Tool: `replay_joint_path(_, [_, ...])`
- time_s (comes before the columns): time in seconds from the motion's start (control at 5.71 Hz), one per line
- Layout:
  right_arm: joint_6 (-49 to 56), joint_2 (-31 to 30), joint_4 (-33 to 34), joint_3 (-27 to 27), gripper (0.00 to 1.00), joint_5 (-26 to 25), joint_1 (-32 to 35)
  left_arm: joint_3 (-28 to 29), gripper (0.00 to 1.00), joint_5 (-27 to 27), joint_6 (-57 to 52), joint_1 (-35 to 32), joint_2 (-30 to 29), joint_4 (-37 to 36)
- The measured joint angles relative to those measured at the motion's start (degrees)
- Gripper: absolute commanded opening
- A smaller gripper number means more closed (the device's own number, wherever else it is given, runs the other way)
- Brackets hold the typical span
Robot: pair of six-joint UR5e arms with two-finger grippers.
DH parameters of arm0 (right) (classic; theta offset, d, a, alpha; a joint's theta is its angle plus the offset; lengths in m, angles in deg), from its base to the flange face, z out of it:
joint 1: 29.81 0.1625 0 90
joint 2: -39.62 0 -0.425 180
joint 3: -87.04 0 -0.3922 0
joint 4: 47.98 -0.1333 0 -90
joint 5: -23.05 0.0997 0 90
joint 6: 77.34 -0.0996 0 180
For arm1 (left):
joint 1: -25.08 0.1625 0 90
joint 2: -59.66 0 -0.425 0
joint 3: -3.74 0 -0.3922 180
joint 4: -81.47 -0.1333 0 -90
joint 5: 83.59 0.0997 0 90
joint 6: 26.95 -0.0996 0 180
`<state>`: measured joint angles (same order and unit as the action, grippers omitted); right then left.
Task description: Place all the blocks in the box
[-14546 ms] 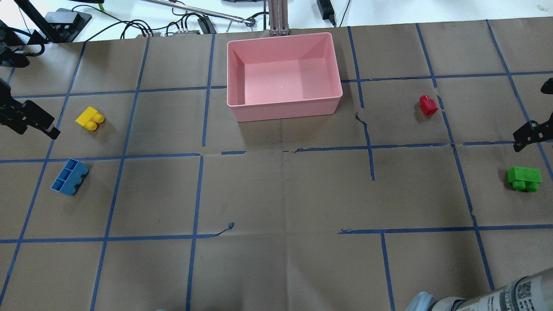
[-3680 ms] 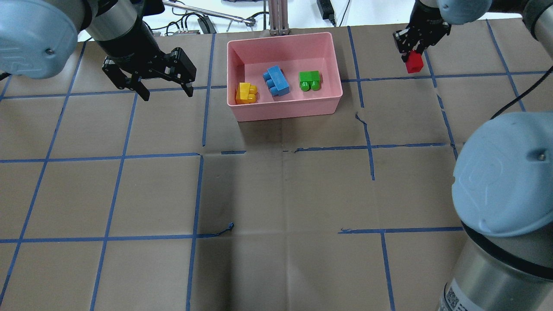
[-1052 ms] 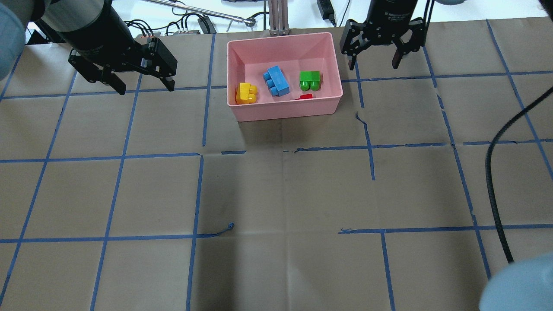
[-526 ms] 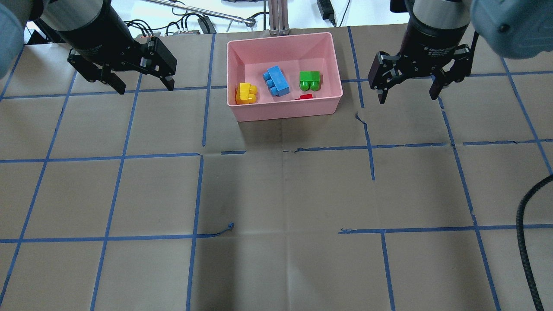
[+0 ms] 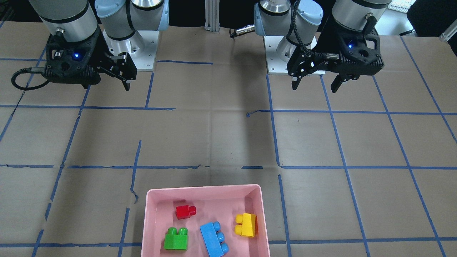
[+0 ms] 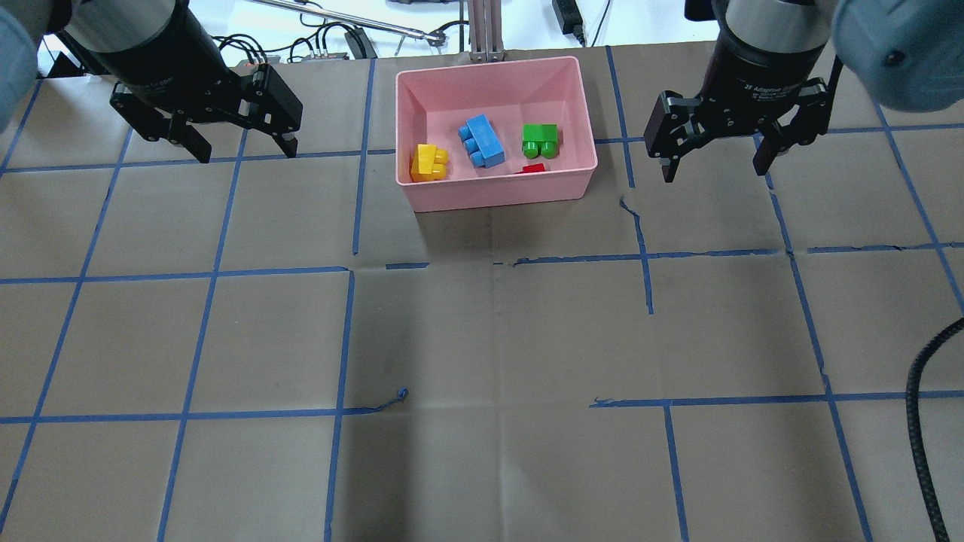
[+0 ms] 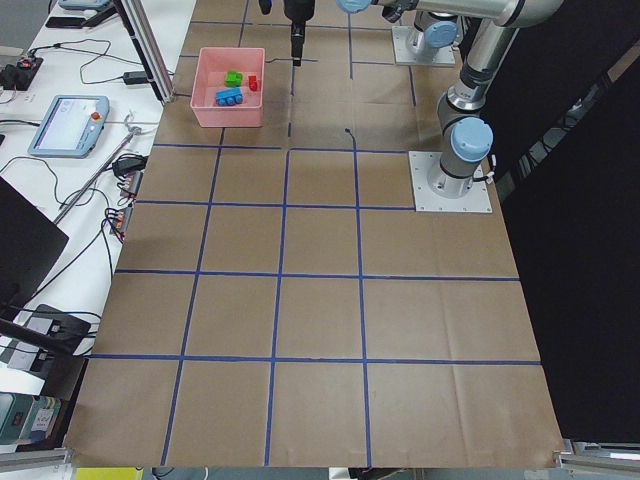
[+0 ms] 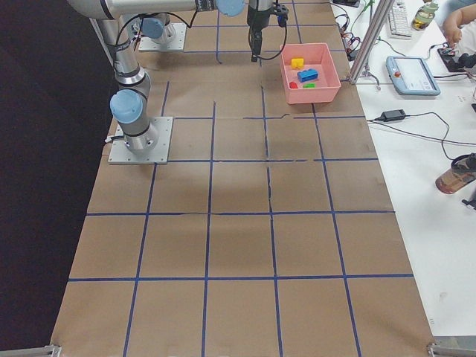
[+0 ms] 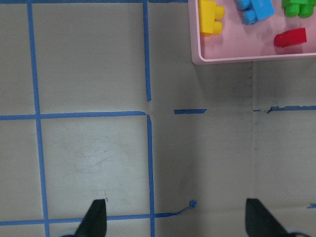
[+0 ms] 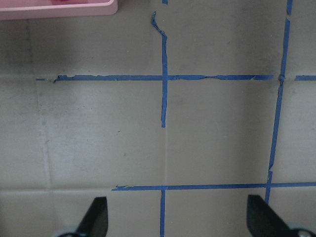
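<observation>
The pink box [image 6: 497,197] stands at the table's far middle. Inside it lie the yellow brick [image 6: 428,162], the blue brick [image 6: 482,141], the green brick [image 6: 540,140] and the red brick [image 6: 531,169], which is half hidden by the near wall. The front view shows all of them in the box [image 5: 203,187]: red [image 5: 185,211], green [image 5: 176,239], blue [image 5: 214,238], yellow [image 5: 246,225]. My left gripper [image 6: 246,150] is open and empty, left of the box. My right gripper [image 6: 714,169] is open and empty, right of the box. Both hang above the paper.
Blue tape lines cross the brown paper table cover [image 6: 489,339]. An aluminium post [image 6: 482,30] and cables [image 6: 241,49] lie just beyond the far edge. A black cable [image 6: 919,421] hangs at the near right. A control tablet [image 8: 411,74] lies on the side bench.
The right gripper let the red brick go into the box, then drew back to the box's right and stays open. The left gripper moved up and toward the middle.
</observation>
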<state>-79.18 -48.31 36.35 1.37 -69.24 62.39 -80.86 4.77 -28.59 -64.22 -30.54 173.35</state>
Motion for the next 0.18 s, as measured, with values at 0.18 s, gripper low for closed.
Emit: replay_joint_path(0.18, [-0.01, 0.0, 0.09, 0.13, 0.99, 0.06, 0.05, 0.01, 1.0, 0.97, -0.03, 0.04, -0.11, -0.05])
